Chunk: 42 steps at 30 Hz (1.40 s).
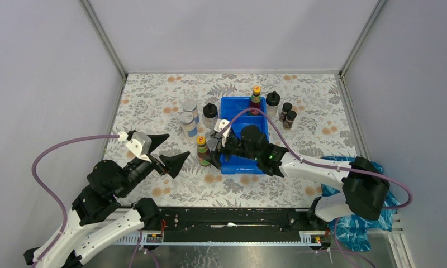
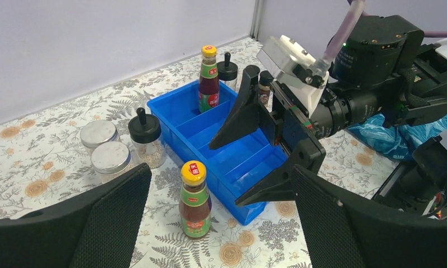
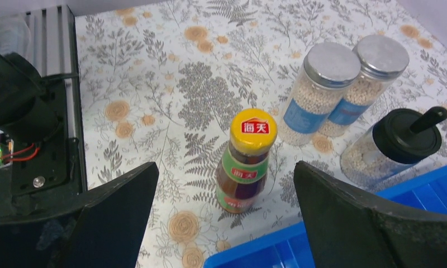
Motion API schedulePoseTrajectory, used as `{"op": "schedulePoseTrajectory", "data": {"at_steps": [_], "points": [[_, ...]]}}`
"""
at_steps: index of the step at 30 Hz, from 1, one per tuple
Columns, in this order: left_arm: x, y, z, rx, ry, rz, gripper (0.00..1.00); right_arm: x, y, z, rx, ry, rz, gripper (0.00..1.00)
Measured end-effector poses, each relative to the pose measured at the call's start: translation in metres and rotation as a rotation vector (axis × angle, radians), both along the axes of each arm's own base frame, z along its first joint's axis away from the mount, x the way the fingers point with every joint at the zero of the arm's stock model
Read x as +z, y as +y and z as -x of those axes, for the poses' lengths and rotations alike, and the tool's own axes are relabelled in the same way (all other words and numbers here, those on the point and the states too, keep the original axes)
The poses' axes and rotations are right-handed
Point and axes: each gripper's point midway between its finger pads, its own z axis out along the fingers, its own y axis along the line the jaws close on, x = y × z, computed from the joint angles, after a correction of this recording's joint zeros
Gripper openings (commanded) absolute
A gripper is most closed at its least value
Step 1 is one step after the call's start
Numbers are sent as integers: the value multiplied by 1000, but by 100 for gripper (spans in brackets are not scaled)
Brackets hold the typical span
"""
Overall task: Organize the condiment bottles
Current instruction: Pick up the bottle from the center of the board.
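A dark red bottle with a yellow cap point(image 1: 201, 149) stands on the table just left of the blue tray point(image 1: 239, 104). It shows in the left wrist view point(image 2: 195, 201) and the right wrist view point(image 3: 245, 162). Its twin point(image 1: 256, 99) stands in the tray's far compartment. Two silver-lidded jars point(image 1: 188, 117) and a black-domed clear bottle point(image 1: 210, 114) stand left of the tray. Another domed bottle point(image 1: 272, 103) and two short dark jars point(image 1: 288, 115) stand to its right. My left gripper point(image 1: 176, 146) is open and empty, left of the near bottle. My right gripper point(image 1: 213, 149) is open, its jaws still short of that bottle.
The floral table is walled on three sides. A crumpled blue plastic bag point(image 1: 366, 218) lies by the right arm's base. A black rail point(image 1: 227, 218) runs along the near edge. My two grippers face each other closely across the near bottle.
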Motion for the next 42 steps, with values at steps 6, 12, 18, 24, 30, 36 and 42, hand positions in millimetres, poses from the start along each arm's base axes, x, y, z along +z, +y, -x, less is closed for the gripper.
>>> {"op": "schedulePoseTrajectory", "data": {"at_steps": [6,12,18,24,30,36,42], "points": [[-4,-2,-1,-4,3,-14,99,4,3,-12,-16,4,-49,99],[-6,-4,-2,-8,8,-24,98,3,1,-20,-33,16,-77,99],[-11,-6,-3,-9,15,-34,98,-1,4,-24,-21,33,-94,99],[-15,-7,-5,-8,22,-44,98,-12,8,-27,-10,57,-93,99],[-16,-7,-6,-8,20,-54,98,-27,11,-28,3,91,-75,98],[-17,-8,-6,-8,14,-64,98,-35,17,-35,9,108,-73,98],[-20,-9,-8,-7,19,-74,98,-34,24,-44,18,104,-87,97]]}}
